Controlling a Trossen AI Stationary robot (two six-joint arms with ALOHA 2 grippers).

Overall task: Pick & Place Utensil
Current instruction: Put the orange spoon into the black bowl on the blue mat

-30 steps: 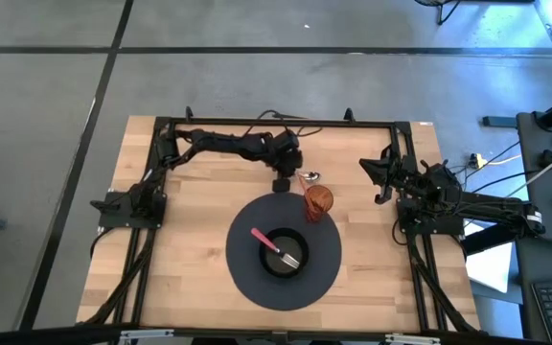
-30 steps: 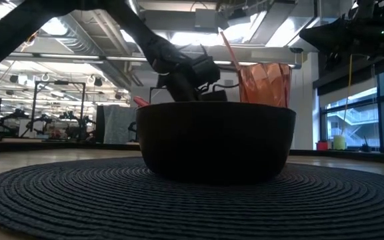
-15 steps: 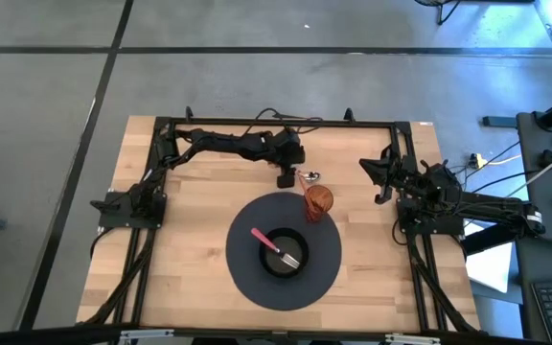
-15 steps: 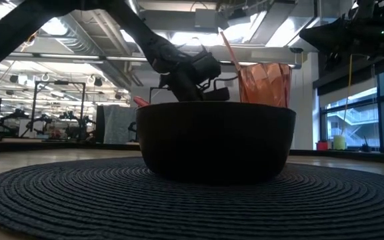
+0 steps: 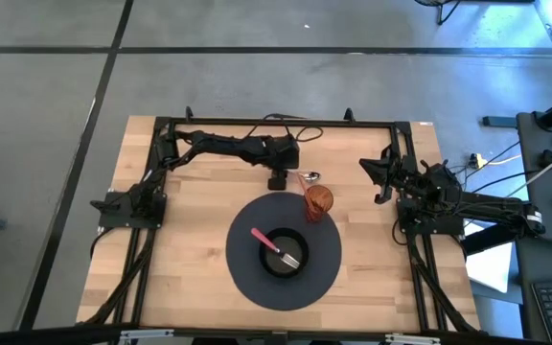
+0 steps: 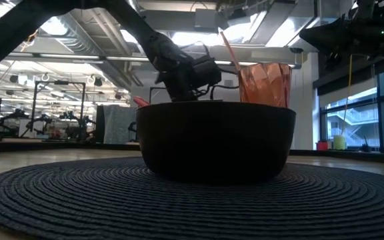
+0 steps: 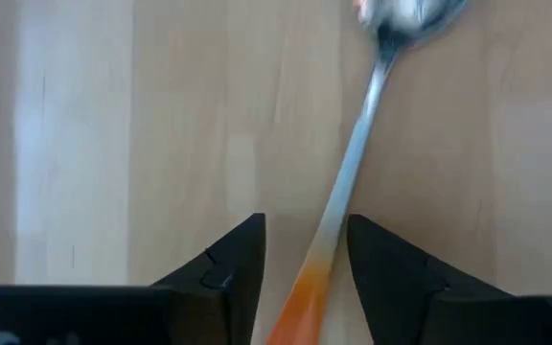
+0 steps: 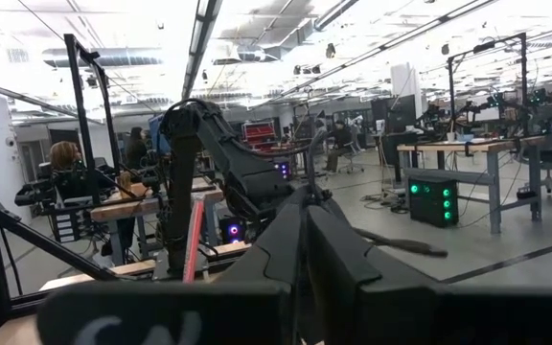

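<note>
**Left gripper over the loose spoon, right arm parked at the table's edge**

Counting from the near edge of the table in the high view: one round dark woven placemat [image 5: 247, 273], and on it one dark bowl [image 5: 284, 253]. In the bowl lies one utensil: a fork with a pink handle [image 5: 262, 238], whose tines point toward the bowl's near-right rim. At the far-right rim of the mat stands one orange translucent cup [image 5: 319, 202], with a thin stick rising from it in the low view; what that stick belongs to cannot be made out.

Just beyond the cup, on the bare wooden table [image 5: 190, 206], lies one spoon [image 5: 308, 177], apart from the mat. In the left wrist view it has a silver bowl and shaft running into an orange handle, and the handle end passes between the two dark fingers [image 7: 233, 268] of the left gripper [image 5: 278, 179]. The fingers are spread apart with wood visible on either side of the handle; no contact with the spoon shows. The spoon's bowl is cut off at the picture's edge and blurred.

In the low view the dark bowl hides its own contents, except a sliver of pink at its rim, and most of the table behind.

The right gripper [image 5: 372, 172] waits at the table's right side, well apart from the mat, its fingers pressed together in its wrist view.
</note>
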